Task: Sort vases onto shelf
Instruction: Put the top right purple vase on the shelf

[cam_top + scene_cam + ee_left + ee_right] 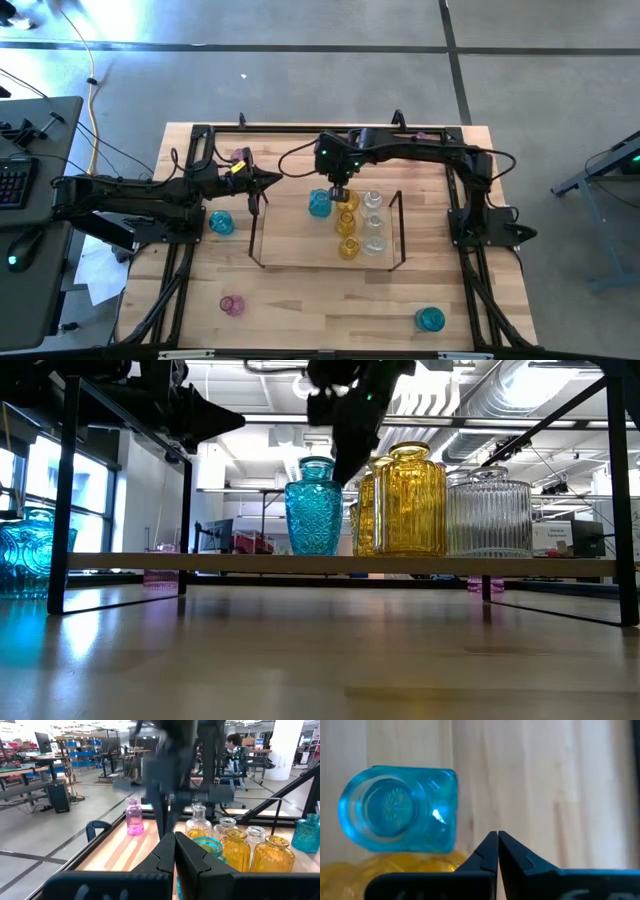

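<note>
The shelf (257,236) stands mid-table with a teal vase (319,204), three yellow vases (347,223) and three clear vases (373,222) resting on it on their bases. My right gripper (339,194) is shut and points steeply down just above the shelf, between the teal vase (400,810) and the far yellow vase (395,865), touching neither. My left gripper (270,180) is shut and held level at the shelf's far left corner, well above the table. Its wrist view shows the row of vases (235,850) ahead of it.
Loose vases stand on the table: teal (220,222) left of the shelf, pink (240,157) at the far left, pink (232,305) near left, teal (429,319) near right. A black frame (300,130) borders the table. Bare wood lies in front of the shelf.
</note>
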{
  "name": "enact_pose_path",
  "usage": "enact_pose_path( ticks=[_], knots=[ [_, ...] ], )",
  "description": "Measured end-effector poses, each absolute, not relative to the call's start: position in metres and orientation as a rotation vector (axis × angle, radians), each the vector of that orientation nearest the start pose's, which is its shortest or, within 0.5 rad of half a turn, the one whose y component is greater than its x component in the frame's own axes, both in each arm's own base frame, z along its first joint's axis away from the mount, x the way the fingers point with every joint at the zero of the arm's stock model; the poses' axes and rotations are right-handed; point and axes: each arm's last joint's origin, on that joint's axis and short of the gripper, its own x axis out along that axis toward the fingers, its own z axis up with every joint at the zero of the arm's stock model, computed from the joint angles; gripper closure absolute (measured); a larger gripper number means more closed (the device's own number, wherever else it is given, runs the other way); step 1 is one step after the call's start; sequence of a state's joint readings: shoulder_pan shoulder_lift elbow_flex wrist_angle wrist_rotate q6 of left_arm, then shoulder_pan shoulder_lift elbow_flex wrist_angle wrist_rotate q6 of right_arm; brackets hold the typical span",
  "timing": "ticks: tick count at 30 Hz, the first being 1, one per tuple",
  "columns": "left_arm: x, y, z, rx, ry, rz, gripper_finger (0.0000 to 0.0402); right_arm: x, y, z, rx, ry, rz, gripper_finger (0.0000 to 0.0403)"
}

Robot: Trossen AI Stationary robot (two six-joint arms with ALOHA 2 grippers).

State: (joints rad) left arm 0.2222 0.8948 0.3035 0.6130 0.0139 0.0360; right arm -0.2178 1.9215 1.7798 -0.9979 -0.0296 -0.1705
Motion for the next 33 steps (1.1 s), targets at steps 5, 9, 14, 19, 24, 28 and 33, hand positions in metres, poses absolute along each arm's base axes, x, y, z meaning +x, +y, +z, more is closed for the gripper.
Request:
enact_pose_path(
  ticks=[5,9,14,19,24,28,33],
  knots=[
    [0.184,0.041,0.224,0.038,-0.007,0.208,0.0402,0.372,-0.072,0.324,-0.085,1.021,-0.093,0.0403],
    [0.184,0.041,0.223,0.038,0.0,0.208,0.0401,0.345,-0.058,0.323,-0.125,0.879,-0.085,0.0403],
    [0.184,0.041,0.223,0.038,-0.001,0.208,0.0402,0.297,-0.049,0.307,-0.061,0.717,-0.163,0.0403],
    [0.185,0.041,0.229,0.027,-0.021,0.208,0.0401,0.248,-0.044,0.305,-0.032,0.631,-0.345,0.0403],
    [0.187,0.042,0.233,0.021,-0.012,0.207,0.0402,0.207,-0.043,0.309,0.019,0.541,-0.593,0.0399],
    [0.187,0.042,0.234,0.021,-0.012,0.207,0.0401,0.182,-0.049,0.298,0.065,0.544,-0.799,0.0372],
    [0.187,0.042,0.235,0.022,-0.015,0.207,0.0402,0.164,-0.069,0.273,0.115,0.599,-1.013,0.0297]
  ],
)
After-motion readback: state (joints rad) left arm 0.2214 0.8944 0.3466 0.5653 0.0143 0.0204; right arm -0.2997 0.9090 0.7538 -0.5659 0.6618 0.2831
